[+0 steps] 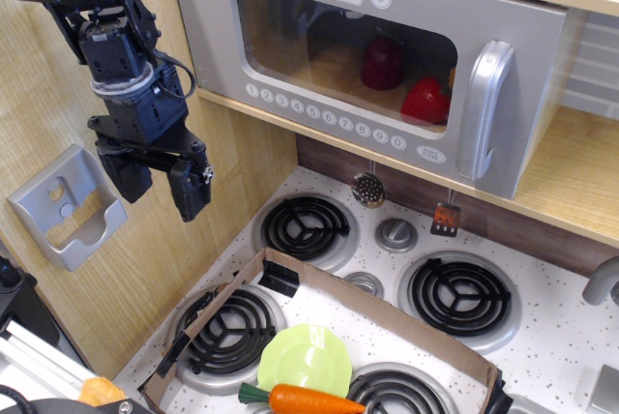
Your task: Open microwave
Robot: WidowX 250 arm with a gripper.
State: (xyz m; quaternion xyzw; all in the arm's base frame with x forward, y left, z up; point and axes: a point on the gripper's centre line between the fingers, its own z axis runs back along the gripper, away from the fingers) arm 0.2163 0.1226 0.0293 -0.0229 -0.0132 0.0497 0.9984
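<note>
The grey toy microwave [372, 56] sits on the wooden shelf at the top. Its door looks shut or nearly so, with a clear window, a clock reading 12:30, a row of round white number buttons and a chunky silver handle [484, 109] at its right side. Red toy items [426, 100] show inside. My black gripper [160, 187] hangs at the left, well left of and below the microwave, fingers [191, 192] pointing down, open and empty, touching nothing.
A small grey plastic bracket [68, 206] is fixed to the wooden left wall. Below is a toy stove with black burners [305, 225], a cardboard frame [387, 312], a green plate [305, 361] and a carrot [314, 401]. Small utensils [368, 189] hang under the shelf.
</note>
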